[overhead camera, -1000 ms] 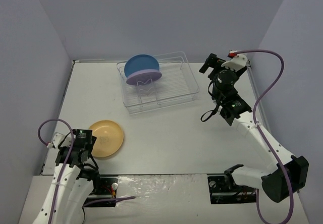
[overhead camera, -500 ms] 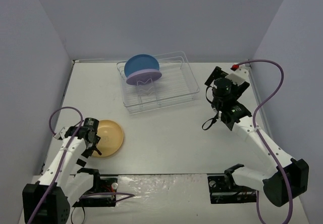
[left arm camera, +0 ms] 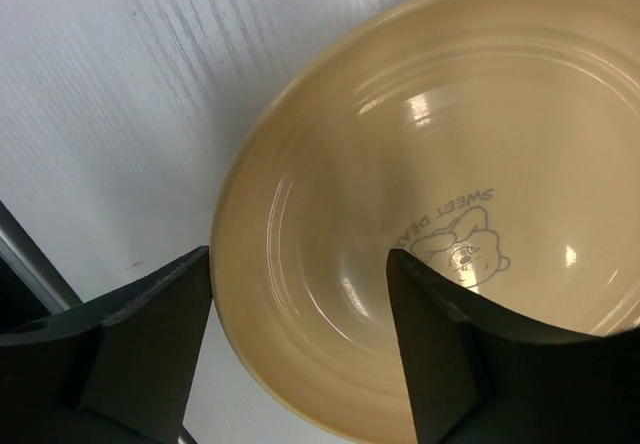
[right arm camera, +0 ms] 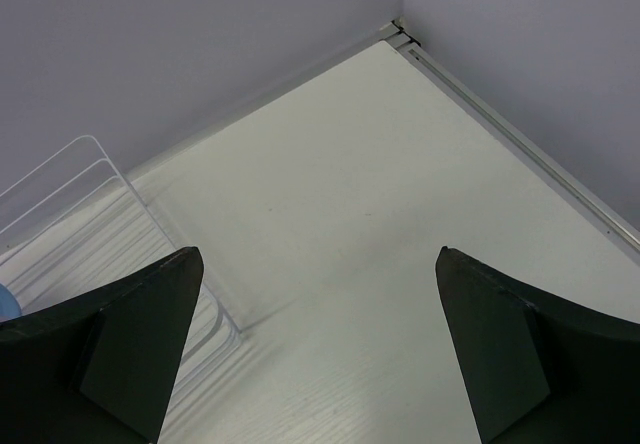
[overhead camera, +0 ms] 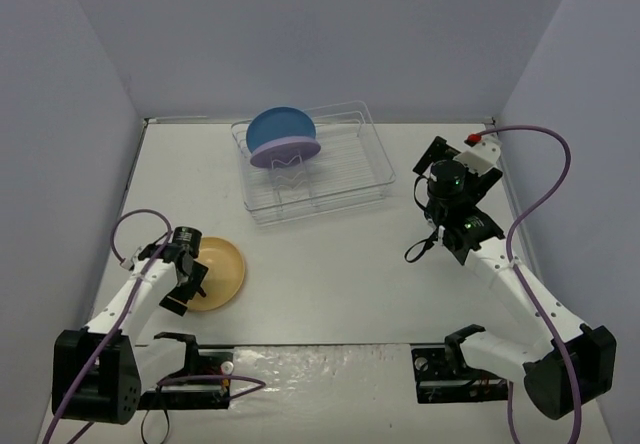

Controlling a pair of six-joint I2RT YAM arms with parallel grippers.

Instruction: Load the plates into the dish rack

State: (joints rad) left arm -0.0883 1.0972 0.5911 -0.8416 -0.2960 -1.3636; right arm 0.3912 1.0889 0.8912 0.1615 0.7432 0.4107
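The yellow-orange plate (overhead camera: pixel 218 272) lies flat on the table at the front left; in the left wrist view (left arm camera: pixel 430 164) it fills the frame and shows a bear print. My left gripper (overhead camera: pixel 196 281) is open and straddles the plate's near-left rim (left arm camera: pixel 298 257), one finger over the table and one over the plate's inside. The blue plate (overhead camera: pixel 281 126) and the lavender plate (overhead camera: pixel 286 152) stand in the wire dish rack (overhead camera: pixel 350 179) at the back. My right gripper (overhead camera: pixel 432 156) is open and empty to the right of the rack (right arm camera: pixel 320 254).
The enclosure walls stand close on the left, back and right. The rack's right corner (right arm camera: pixel 100 194) shows at the left of the right wrist view. A purple cable (overhead camera: pixel 540 194) loops off the right arm near the right wall.
My left arm has moved lower at the yellow-orange plate, and its open gripper now straddles the rim. My right gripper has drawn back a little to the right, away from the rack.
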